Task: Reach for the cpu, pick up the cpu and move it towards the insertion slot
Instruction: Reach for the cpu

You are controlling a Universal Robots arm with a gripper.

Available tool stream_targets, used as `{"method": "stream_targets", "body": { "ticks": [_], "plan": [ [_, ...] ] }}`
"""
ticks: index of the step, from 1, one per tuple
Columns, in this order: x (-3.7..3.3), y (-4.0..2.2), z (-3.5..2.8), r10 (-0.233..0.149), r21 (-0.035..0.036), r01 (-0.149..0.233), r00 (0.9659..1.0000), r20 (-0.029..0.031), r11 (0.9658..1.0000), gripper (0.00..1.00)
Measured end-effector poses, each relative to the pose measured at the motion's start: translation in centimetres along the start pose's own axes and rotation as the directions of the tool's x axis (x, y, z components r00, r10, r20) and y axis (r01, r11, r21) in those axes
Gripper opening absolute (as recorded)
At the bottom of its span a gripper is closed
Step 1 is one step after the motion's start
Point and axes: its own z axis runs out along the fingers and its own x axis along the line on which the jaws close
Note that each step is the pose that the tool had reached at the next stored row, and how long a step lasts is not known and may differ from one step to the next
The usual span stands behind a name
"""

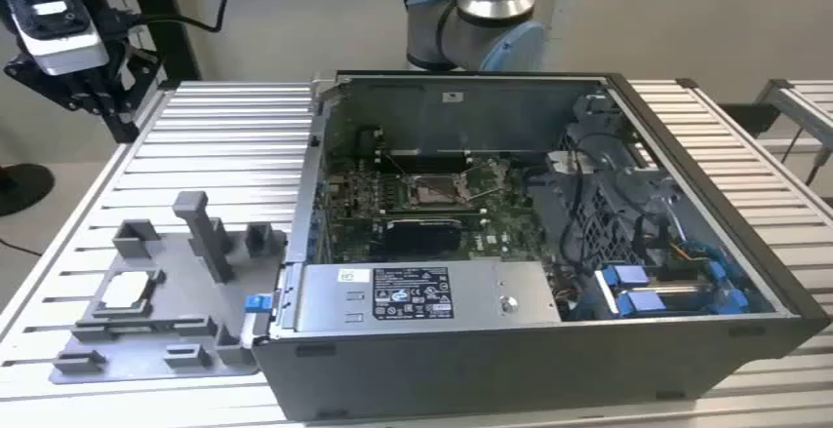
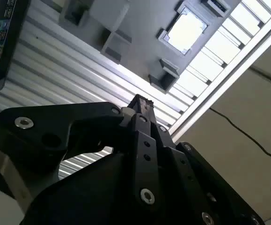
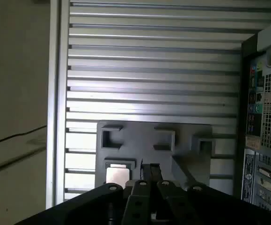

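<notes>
The cpu (image 1: 127,291) is a pale square chip lying flat in a pocket of the grey fixture plate (image 1: 156,335), at the exterior view's left. It also shows in both wrist views (image 2: 186,32) (image 3: 118,174). The insertion slot (image 1: 436,189) is a silver-framed socket on the green board inside the open computer case. My gripper (image 1: 104,92) hangs high over the table's far left corner, well away from the cpu and the slot. Its black fingers (image 3: 146,172) sit pressed together with nothing between them, their tip pointing toward the fixture (image 2: 140,100).
The open computer case (image 1: 547,360) takes up the middle and right of the ribbed metal table (image 1: 221,136). Grey upright blocks (image 1: 202,233) rise from the fixture plate beside the cpu. The arm's base (image 1: 475,28) stands behind the case. A black cable (image 2: 247,136) runs over the floor.
</notes>
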Motion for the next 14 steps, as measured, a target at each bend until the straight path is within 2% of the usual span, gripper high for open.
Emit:
{"method": "stream_targets", "body": {
  "ticks": [9,14],
  "plan": [
    [0.04,0.0,-0.01,0.001,0.0001,-0.001,1.0,0.0,1.0,0.0],
    [0.39,0.01,0.0,0.001,0.0001,-0.001,1.0,0.0,1.0,0.0]
  ]
}}
